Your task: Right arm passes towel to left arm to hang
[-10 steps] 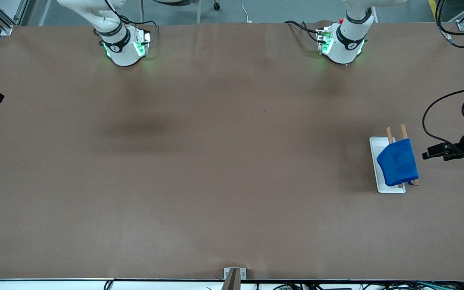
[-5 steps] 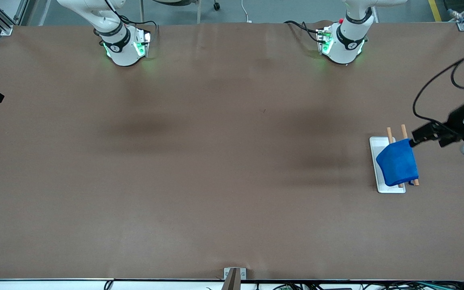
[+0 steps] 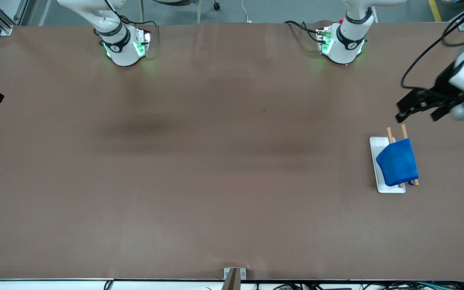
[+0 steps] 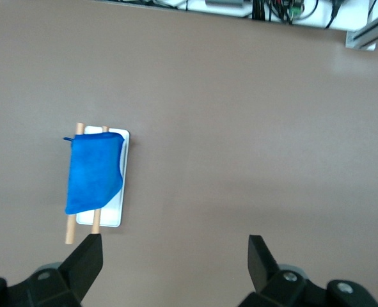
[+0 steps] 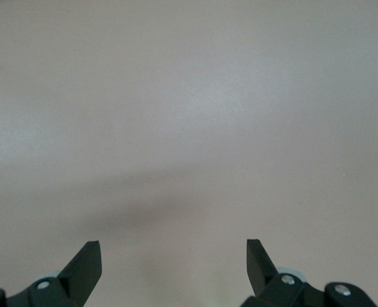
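Nearest the front camera, toward the left arm's end of the table [image 3: 216,181], a white tray [image 3: 377,161] lies flat with 2 wooden rods [image 3: 404,131] running lengthwise above it. The towel [image 3: 398,162] is draped over both rods, covering most of their length (the rod ends stick out at each end), and nothing grips it. In the left wrist view the same towel [image 4: 94,171] hangs over the rods [image 4: 68,231] above the tray [image 4: 112,220]. Over the bare table farther from the camera than the tray, the left gripper [image 3: 411,108] is in the air, its jaws spread apart and empty. The right gripper [image 5: 174,254] shows at the left edge of the front view and in its own wrist view, jaws wide apart over bare table, holding nothing.
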